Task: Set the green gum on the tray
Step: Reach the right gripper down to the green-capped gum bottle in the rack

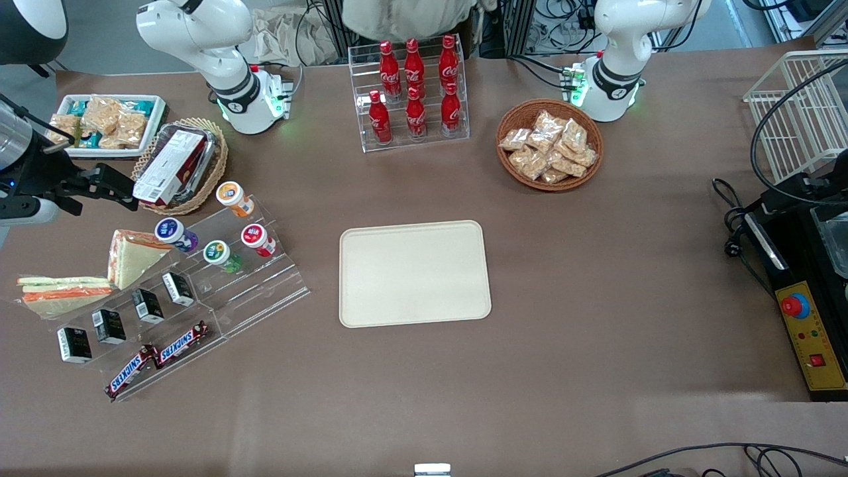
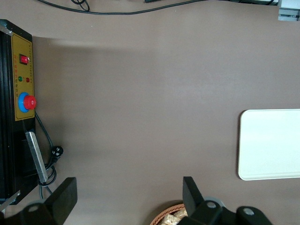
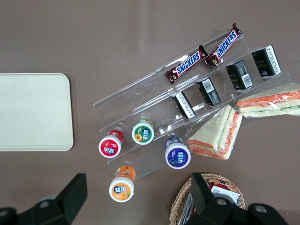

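The green gum [image 1: 217, 254], a small bottle with a green body and white lid, lies on a clear stepped stand [image 1: 265, 291] between a purple-bodied bottle [image 1: 173, 233] and a red-bodied one [image 1: 257, 238]. It also shows in the right wrist view [image 3: 142, 131]. The cream tray [image 1: 414, 273] lies flat and bare mid-table, also in the right wrist view [image 3: 33, 112]. My gripper [image 1: 99, 189] hovers open and empty beside the wicker basket, farther from the front camera than the stand. In the wrist view the gripper [image 3: 136, 197] has its fingers spread wide, with the orange bottle [image 3: 122, 186] between them below.
The stand also holds Snickers bars [image 1: 159, 358] and black boxes [image 1: 109, 326]. Sandwiches [image 1: 132, 255] lie beside it. A wicker basket with a box [image 1: 175, 165], a white snack tray [image 1: 106, 122], a cola rack [image 1: 414, 93] and a basket of packets [image 1: 550, 146] stand farther back.
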### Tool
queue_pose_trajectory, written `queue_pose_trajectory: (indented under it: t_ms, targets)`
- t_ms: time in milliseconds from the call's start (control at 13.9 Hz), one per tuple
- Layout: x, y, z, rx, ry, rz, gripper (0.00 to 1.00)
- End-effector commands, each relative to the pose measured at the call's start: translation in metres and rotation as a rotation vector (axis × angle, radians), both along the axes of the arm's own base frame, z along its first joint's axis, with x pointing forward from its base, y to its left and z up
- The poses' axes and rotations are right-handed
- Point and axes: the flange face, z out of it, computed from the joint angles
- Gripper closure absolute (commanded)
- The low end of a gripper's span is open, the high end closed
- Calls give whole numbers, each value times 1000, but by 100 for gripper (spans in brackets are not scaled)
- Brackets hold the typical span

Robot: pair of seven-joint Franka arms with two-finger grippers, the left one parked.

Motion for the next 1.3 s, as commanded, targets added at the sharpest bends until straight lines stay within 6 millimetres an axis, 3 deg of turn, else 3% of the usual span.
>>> queue_pose_trajectory:
  t_ms: [0, 144, 360, 721, 865, 1225]
  targets:
    - [1, 0, 2, -1, -10, 8, 1]
    - [4, 1, -3, -3, -3, 18, 1]
    - [17, 2, -36, -14, -8, 68, 1]
    - [16, 2, -162, -19, -61, 171, 1]
    - [11, 3, -202, -23, -86, 202, 1]
    - [2, 4, -264, -27, -93, 230, 1]
